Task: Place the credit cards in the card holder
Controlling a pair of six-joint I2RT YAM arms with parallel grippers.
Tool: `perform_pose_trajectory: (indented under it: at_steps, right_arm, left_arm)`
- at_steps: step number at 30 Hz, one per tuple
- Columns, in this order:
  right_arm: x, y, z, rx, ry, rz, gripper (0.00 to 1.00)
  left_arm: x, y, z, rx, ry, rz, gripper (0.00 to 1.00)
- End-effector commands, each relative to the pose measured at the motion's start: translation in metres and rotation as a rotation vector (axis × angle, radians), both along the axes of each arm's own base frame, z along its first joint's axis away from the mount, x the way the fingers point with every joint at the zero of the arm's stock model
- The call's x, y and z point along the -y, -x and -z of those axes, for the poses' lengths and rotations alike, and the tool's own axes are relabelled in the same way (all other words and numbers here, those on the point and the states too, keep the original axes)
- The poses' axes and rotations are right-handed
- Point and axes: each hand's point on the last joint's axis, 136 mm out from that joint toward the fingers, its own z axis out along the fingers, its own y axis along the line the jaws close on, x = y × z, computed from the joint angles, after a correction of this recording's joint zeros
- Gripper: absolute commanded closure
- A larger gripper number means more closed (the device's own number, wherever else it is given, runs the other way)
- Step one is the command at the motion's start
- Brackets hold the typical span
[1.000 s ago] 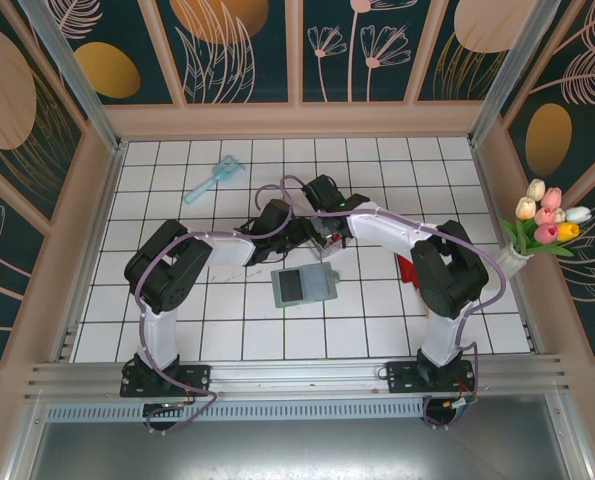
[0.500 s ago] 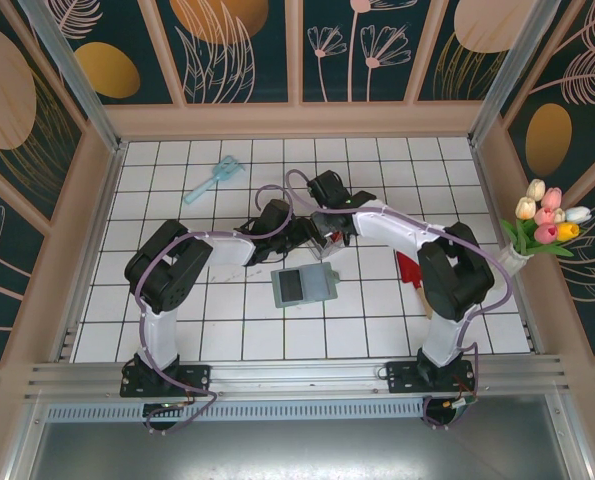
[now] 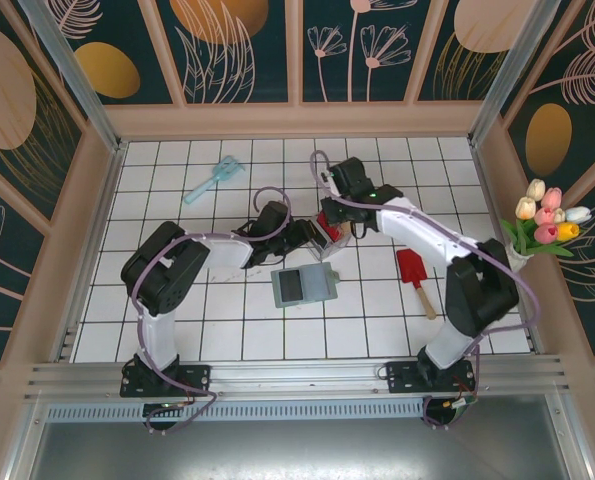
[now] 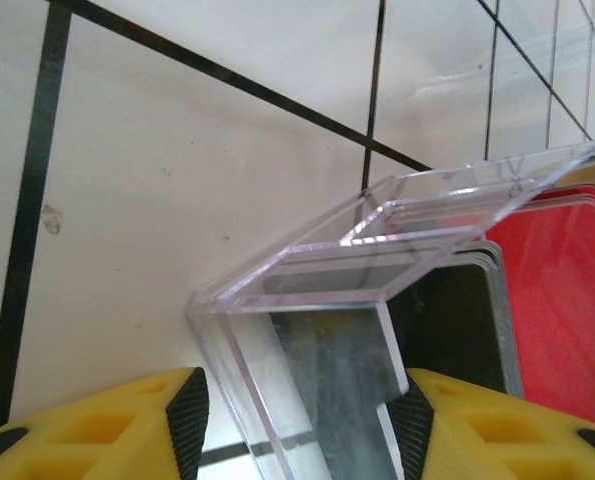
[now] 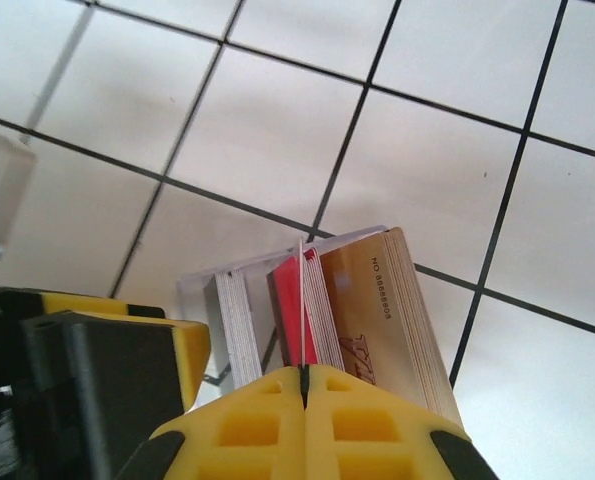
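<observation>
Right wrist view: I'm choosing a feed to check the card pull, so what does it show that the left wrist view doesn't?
Right wrist: right fingers shut on a thin card seen edge-on, tan-orange cards beside it. Left wrist: left fingers half open around the clear box, a black card inside. Both: that box, the red card, white tiles.

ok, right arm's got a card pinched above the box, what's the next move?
Likely move the right gripper over to bring the card to the card holder: it is shut on one thin card lifted above the clear box, which the left gripper isn't gripping.
</observation>
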Motion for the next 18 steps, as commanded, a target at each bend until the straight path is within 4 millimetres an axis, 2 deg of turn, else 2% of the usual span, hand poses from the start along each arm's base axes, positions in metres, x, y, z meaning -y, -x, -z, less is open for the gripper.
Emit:
perform_pose_trajectory:
  at_steps: [1, 5, 12, 15, 18]
  right_arm:
    - [0.001, 0.005, -0.031, -0.007, -0.206, 0.010, 1.00]
    - [0.004, 0.011, -0.059, -0.018, -0.416, -0.009, 1.00]
    - [0.000, 0.028, -0.096, -0.062, -0.720, -0.092, 1.00]
    - [-0.003, 0.034, -0.106, -0.080, -0.801, -0.119, 1.00]
    - [-0.006, 0.038, -0.108, -0.100, -0.843, -0.139, 1.00]
  left_arm:
    - [-0.006, 0.004, -0.023, 0.053, 0.030, 0.009, 0.44]
    - [-0.003, 0.008, -0.062, 0.139, 0.151, 0.013, 0.41]
    - [-0.002, 0.022, -0.160, 0.341, 0.451, 0.073, 0.34]
    - [0.001, 0.027, -0.185, 0.383, 0.554, 0.127, 0.34]
    - [0.005, 0.031, -0.202, 0.419, 0.625, 0.172, 0.34]
